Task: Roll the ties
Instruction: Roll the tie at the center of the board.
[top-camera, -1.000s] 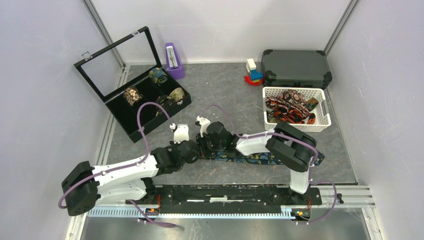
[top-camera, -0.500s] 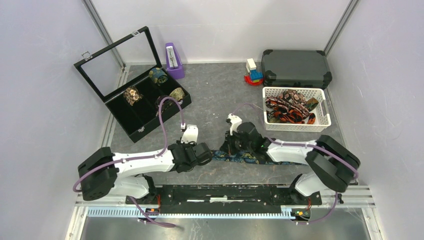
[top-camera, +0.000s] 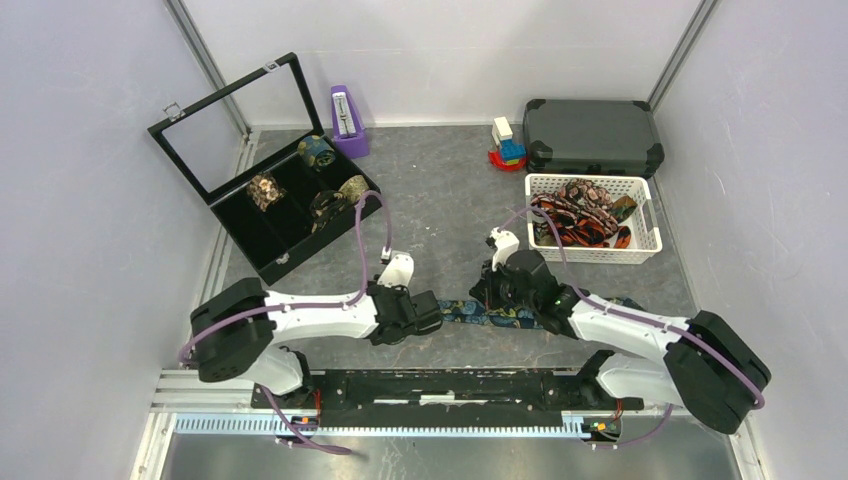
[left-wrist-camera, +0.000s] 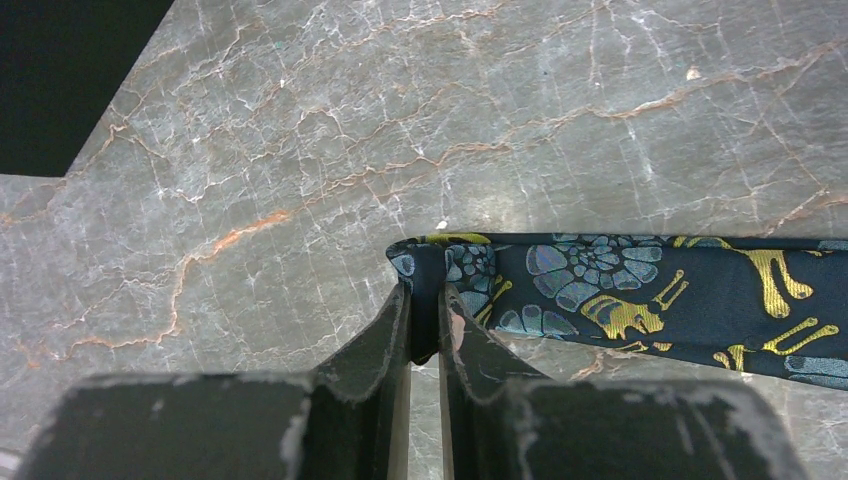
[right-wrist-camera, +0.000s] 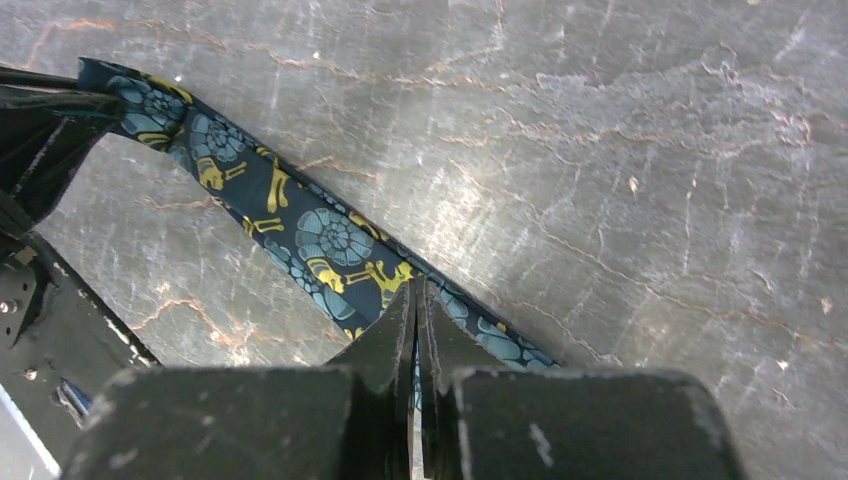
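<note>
**Two arms, one tie:** A dark navy fabric necktie patterned in blue and gold (top-camera: 470, 313) lies stretched flat across the grey marbled tabletop (top-camera: 440, 200), just ahead of the arms' bases. The left gripper (left-wrist-camera: 425, 300) is clamped on the necktie's folded left end, the cloth pinched in its grip. Further along the strip, the right gripper (right-wrist-camera: 415, 295) is closed tight at the necktie's near edge; whether any cloth is caught in it cannot be told. To the right, a white plastic lattice basket (top-camera: 590, 253) holds a tangle of red-orange and brown ties (top-camera: 575, 215). At left, small rolled ties (top-camera: 266, 188) sit in compartments of an open black display box (top-camera: 245, 225).
</note>
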